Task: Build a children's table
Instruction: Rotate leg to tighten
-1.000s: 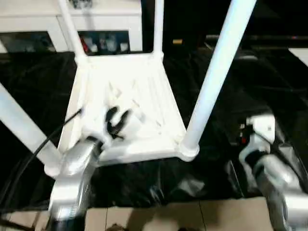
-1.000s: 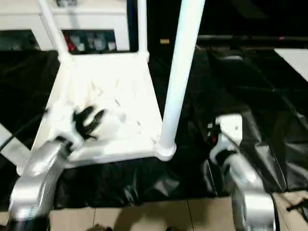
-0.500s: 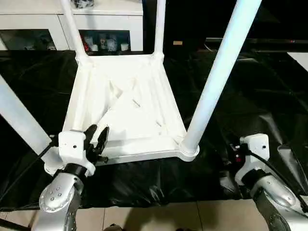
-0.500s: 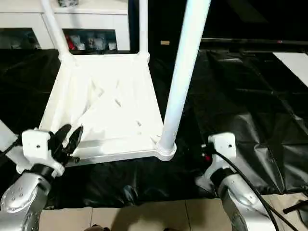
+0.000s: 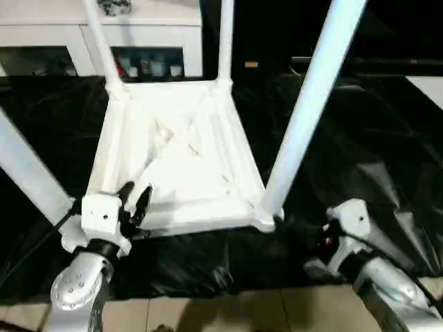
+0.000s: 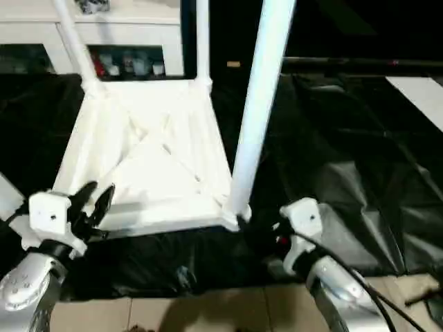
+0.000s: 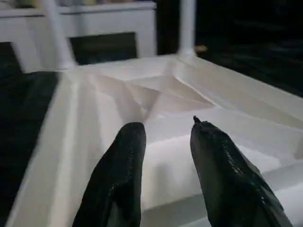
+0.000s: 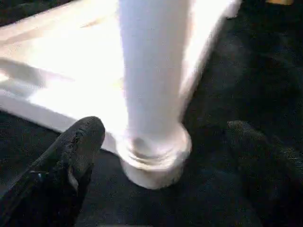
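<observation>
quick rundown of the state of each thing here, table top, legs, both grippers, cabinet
table top: upside down on the black sheet, ribbed underside up
near right leg: upright, seated in its corner socket
other three legs: upright at their corners
left gripper: jaws partly open over the top's near edge, holding nothing
right gripper: jaws wide open, either side of the near right leg's base, not closed on it
cabinet: glass doors shut

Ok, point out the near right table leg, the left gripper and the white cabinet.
near right table leg (image 5: 304, 111), left eye view, middle of its shaft.
left gripper (image 7: 165, 130), left wrist view, midway between its fingertips.
white cabinet (image 5: 48, 34), left eye view, upper front panel.
</observation>
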